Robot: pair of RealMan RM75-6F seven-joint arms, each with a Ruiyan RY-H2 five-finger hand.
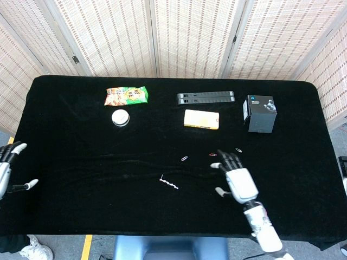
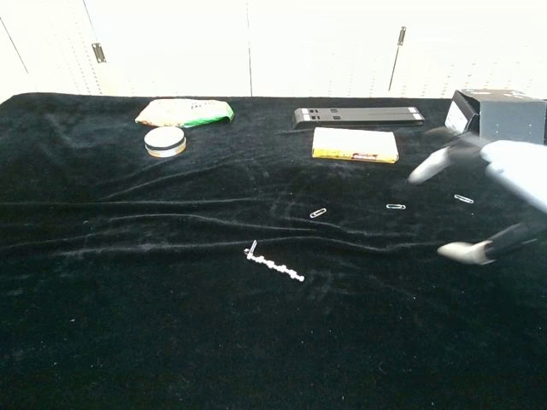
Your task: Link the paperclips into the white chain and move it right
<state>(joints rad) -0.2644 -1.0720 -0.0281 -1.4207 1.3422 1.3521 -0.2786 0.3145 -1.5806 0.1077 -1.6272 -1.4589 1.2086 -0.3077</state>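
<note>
A short white chain (image 1: 168, 183) (image 2: 274, 266) lies on the black cloth near the table's middle front. Three paperclips lie apart in a row behind it: one (image 1: 184, 158) (image 2: 318, 212), a second (image 1: 213, 154) (image 2: 395, 206) and a third (image 1: 238, 150) (image 2: 463, 199). My right hand (image 1: 236, 177) (image 2: 500, 194) hovers open with fingers spread, to the right of the chain and just in front of the middle clip, holding nothing. My left hand (image 1: 6, 170) is open at the table's far left edge, seen only in the head view.
At the back stand a snack bag (image 1: 126, 96), a round tin (image 1: 120, 117), a long black bar (image 1: 205, 97), a yellow box (image 1: 201, 119) and a black box (image 1: 259, 112). The table's front edge runs close below the hands.
</note>
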